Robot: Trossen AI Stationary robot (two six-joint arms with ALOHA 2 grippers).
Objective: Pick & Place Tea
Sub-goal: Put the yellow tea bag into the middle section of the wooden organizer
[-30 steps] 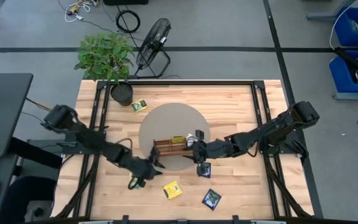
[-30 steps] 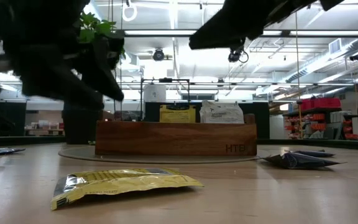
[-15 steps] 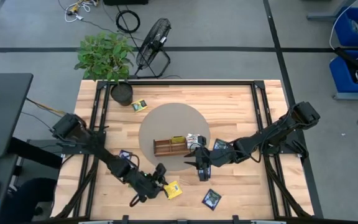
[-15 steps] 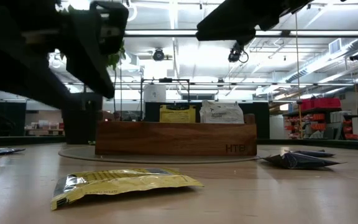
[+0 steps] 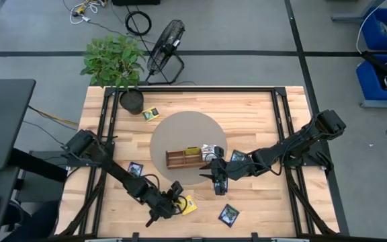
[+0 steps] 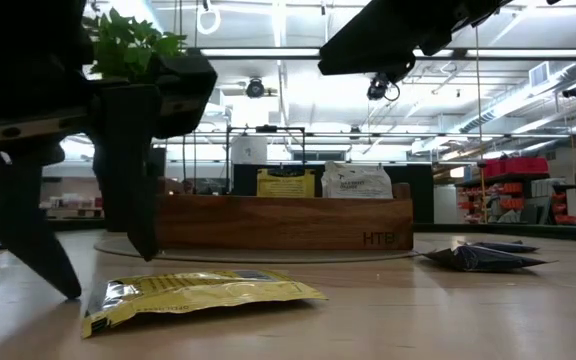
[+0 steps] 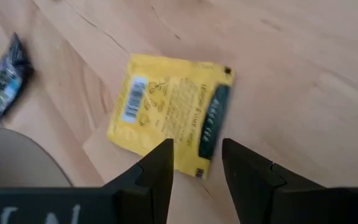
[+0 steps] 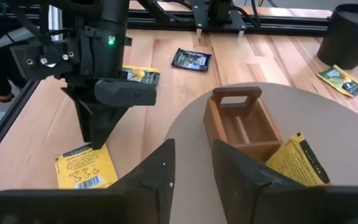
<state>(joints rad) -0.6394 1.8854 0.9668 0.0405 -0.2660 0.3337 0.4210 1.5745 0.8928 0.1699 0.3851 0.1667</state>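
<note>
Near the table's front edge, left gripper (image 5: 168,203), fingers apart, empty, hangs over a yellow sachet (image 5: 186,204).

Glossy foil sachet (image 7: 169,121) — matt wooden table (image 7: 303,74).

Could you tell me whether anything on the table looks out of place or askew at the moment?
Yes: several tea sachets lie loose on the wood instead of in the wooden tray. A yellow sachet lies askew under the left end effector; a black one sits near the front edge.
</note>
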